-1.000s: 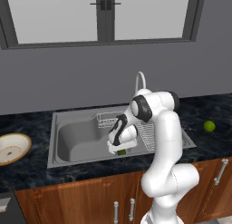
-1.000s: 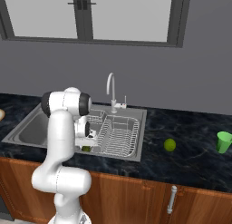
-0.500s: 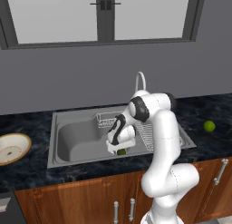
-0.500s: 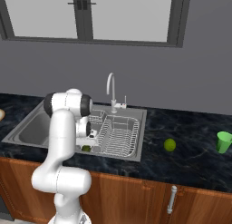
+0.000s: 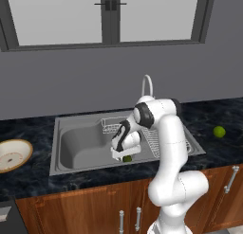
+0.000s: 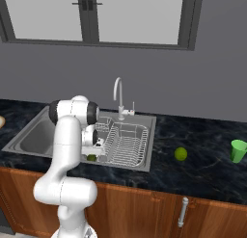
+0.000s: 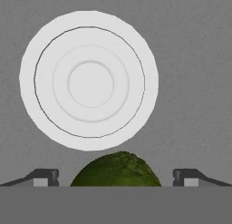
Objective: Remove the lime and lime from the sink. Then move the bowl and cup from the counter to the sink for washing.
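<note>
Hand view shows the dark lime (image 7: 116, 169) on the sink (image 7: 199, 82) floor beside the drain (image 7: 89, 80), between the spread, empty fingers (image 7: 43, 177) of the gripper (image 7: 116, 177). Another lime (image 6: 180, 153) and the cup (image 6: 238, 151) sit on the counter (image 6: 207, 160); the bowl (image 5: 13, 154) sits left of the sink.

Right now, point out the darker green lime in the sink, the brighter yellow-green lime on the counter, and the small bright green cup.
darker green lime (image 7: 116, 169): hand view, its rough top, between the open fingertips.
brighter yellow-green lime (image 6: 180, 153): right base view, its middle.
bright green cup (image 6: 238, 151): right base view, its side wall.
</note>
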